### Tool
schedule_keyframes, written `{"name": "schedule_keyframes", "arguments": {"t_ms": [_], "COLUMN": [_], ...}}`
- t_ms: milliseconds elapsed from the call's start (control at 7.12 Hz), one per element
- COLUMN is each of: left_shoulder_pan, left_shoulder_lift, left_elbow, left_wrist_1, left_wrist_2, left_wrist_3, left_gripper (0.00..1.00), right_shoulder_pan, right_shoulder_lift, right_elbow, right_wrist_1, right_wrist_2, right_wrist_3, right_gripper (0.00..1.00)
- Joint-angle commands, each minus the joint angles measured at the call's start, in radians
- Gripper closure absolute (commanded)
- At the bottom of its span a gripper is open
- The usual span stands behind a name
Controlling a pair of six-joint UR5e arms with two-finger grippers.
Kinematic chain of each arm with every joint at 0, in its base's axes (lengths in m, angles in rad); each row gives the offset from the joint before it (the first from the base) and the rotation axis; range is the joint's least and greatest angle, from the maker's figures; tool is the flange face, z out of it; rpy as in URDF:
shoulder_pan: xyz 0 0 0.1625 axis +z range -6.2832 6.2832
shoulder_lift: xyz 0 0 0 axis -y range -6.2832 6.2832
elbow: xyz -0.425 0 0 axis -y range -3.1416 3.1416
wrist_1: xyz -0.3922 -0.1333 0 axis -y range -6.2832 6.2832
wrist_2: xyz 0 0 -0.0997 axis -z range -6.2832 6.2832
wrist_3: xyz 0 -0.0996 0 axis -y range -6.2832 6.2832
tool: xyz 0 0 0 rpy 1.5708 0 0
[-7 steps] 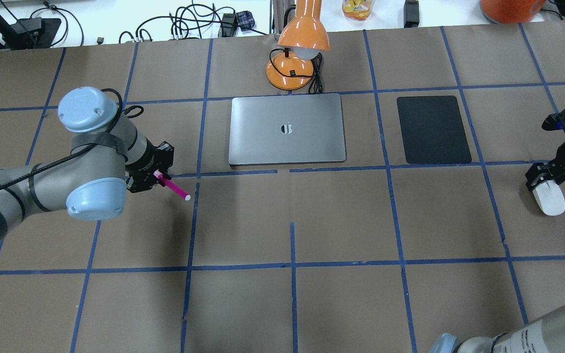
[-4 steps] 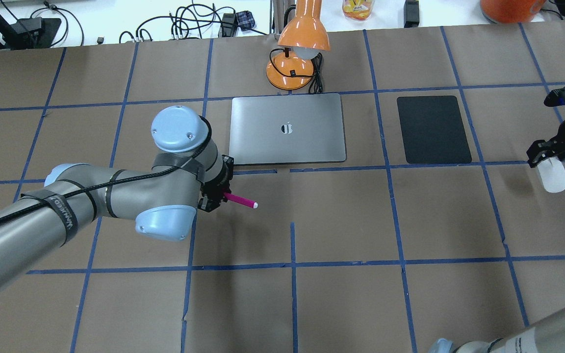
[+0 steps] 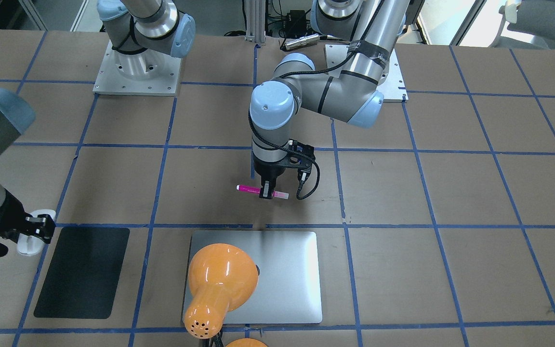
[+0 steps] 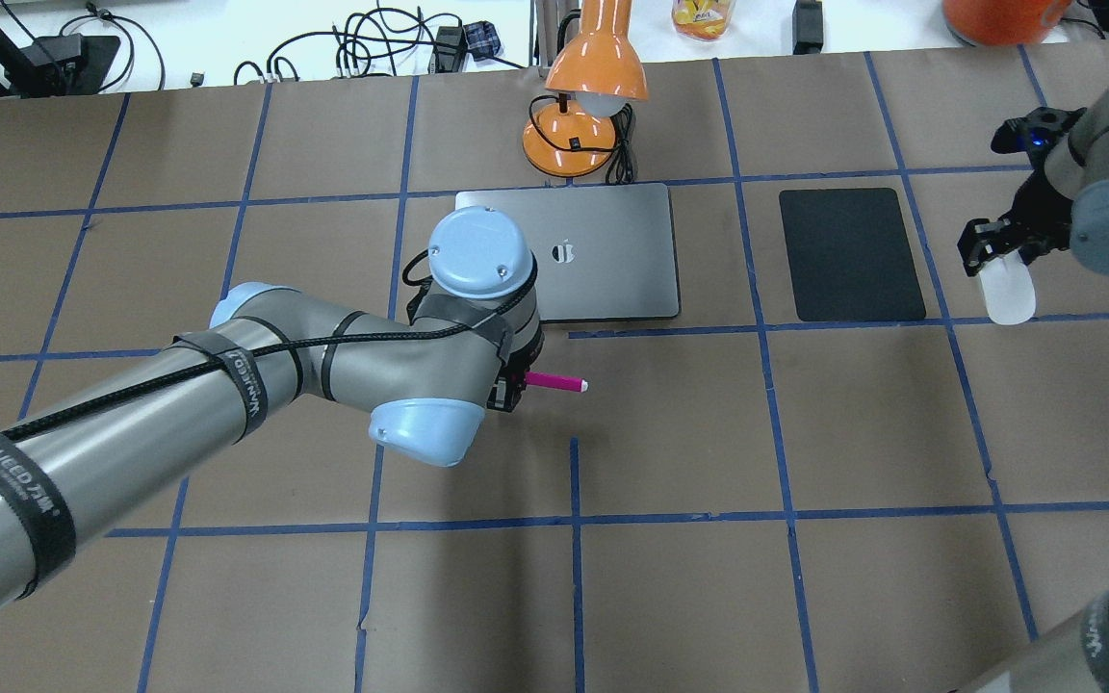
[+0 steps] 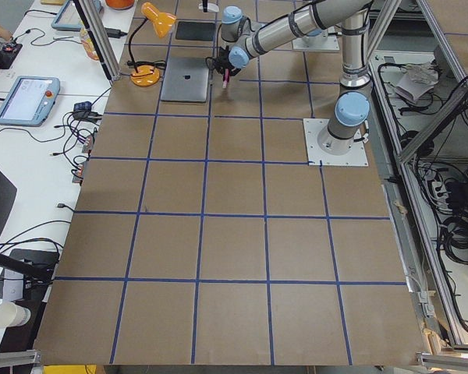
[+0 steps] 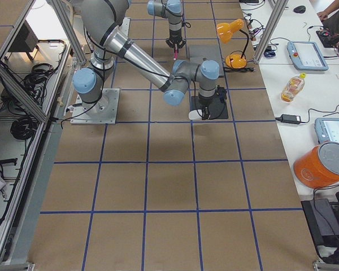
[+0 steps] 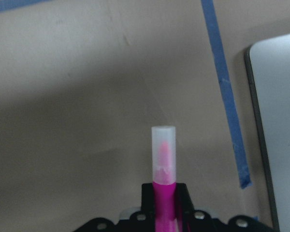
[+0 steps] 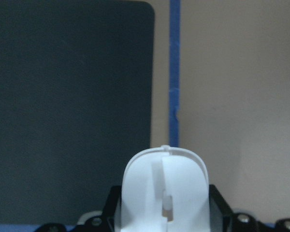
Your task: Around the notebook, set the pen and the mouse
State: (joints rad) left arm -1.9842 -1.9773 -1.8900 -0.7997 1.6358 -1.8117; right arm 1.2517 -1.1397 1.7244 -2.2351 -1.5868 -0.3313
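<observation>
My left gripper is shut on the magenta pen, which lies level with its pale cap pointing left in the overhead view. It sits just on my side of the near edge of the silver notebook. In the left wrist view the notebook shows at the right. My right gripper is shut on the white mouse, right of the black mat. The mouse fills the lower middle of the right wrist view.
A thin black mat lies right of the notebook. An orange desk lamp stands behind the notebook, its head hanging over the notebook in the front-facing view. Blue tape lines grid the brown table. Cables and devices lie beyond the far edge.
My left arm has swept right with the pen, from left of the notebook to in front of its near edge. My right gripper has carried the mouse farther away and left, toward the black mat.
</observation>
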Motion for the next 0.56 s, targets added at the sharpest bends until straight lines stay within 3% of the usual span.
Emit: {"name": "schedule_keyframes", "arguments": {"t_ms": [0, 140, 281, 421], "left_shoulder_pan": [-0.031, -0.037, -0.038, -0.038], "left_shoulder_lift": [-0.047, -0.048, -0.046, -0.037], "left_elbow": [0.023, 0.022, 0.025, 0.025], "left_wrist_1": [-0.001, -0.012, -0.004, -0.01], "left_wrist_2": [0.021, 0.021, 0.01, 0.013], "left_wrist_3": [-0.031, -0.029, -0.035, -0.034], "left_gripper": [1.0, 0.93, 0.01, 0.0], "right_shoulder_pan": [0.122, 0.127, 0.126, 0.126], "right_shoulder_lift": [0.127, 0.186, 0.196, 0.192], "right_elbow": [-0.141, -0.175, -0.17, -0.169], "right_wrist_1": [0.0, -0.004, -0.008, 0.0], "right_wrist_2": [0.01, 0.01, 0.007, -0.007], "right_wrist_3": [0.185, 0.204, 0.205, 0.205], "right_gripper": [0.46, 0.46, 0.46, 0.46]}}
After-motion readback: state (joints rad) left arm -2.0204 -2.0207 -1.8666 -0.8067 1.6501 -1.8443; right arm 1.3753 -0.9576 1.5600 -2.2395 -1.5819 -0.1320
